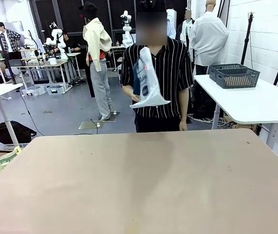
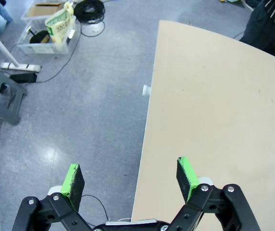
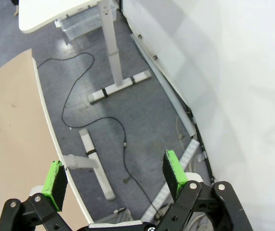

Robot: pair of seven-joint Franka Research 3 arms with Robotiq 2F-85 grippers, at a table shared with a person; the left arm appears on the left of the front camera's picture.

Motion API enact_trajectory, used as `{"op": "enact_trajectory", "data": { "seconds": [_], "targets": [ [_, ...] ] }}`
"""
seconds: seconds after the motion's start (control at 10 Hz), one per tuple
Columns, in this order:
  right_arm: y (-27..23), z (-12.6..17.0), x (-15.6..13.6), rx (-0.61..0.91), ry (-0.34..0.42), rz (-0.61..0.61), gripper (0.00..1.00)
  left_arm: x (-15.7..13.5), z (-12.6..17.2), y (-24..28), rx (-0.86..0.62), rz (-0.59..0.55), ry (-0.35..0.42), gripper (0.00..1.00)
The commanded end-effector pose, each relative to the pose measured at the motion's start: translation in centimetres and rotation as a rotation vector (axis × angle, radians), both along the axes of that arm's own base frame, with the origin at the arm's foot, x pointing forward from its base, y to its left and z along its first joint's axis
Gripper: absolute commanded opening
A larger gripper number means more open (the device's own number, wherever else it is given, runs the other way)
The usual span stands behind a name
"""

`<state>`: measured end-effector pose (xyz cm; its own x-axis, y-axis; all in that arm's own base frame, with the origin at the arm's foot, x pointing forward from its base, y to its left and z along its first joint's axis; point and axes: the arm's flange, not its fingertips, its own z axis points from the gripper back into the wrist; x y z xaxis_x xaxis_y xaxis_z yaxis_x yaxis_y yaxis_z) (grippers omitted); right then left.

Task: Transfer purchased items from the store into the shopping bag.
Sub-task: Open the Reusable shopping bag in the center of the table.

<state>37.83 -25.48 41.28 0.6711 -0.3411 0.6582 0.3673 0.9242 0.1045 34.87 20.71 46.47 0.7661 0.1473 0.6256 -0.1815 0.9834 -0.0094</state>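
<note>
Shopping bag (image 1: pixel 148 83) of translucent whitish plastic with navy parts hangs in the upper middle of the front view. It is held up against the chest of a person in a black striped shirt (image 1: pixel 170 73) who stands at the far edge of the table. The hand gripping it is hidden by the bag, so its grip cannot be told. The person's other hand (image 1: pixel 182 126) hangs low beside the hip, too small to tell whether it is open or curled.

The large beige tabletop (image 1: pixel 139 185) fills the lower half of that view. At the upper right, two dark grey lattice-sided plastic baskets (image 1: pixel 233 75) sit together on a separate white table (image 1: pixel 255 105), well apart from the bag.

In the left wrist view, the left gripper (image 2: pixel 130 177) has its green pads spread wide with nothing between them. It straddles the beige table's edge, with grey floor on the picture's left.

In the right wrist view, the right gripper (image 3: pixel 114 173) is likewise spread and empty, above grey floor crossed by a black cable (image 3: pixel 79 91), with the table's edge at the left.
</note>
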Motion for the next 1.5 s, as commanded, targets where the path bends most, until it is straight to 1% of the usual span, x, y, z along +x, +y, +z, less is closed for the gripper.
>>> {"op": "enact_trajectory", "data": {
  "seconds": [0.0,1.4],
  "targets": [
    [0.27,0.24,-0.29,-0.009,0.004,0.001,1.00,-0.22,0.08,-0.03,0.008,0.003,0.011,1.00],
    [0.27,0.24,-0.29,-0.009,0.004,0.001,1.00,-0.22,0.08,-0.03,0.008,0.003,0.011,1.00]
  ]
}}
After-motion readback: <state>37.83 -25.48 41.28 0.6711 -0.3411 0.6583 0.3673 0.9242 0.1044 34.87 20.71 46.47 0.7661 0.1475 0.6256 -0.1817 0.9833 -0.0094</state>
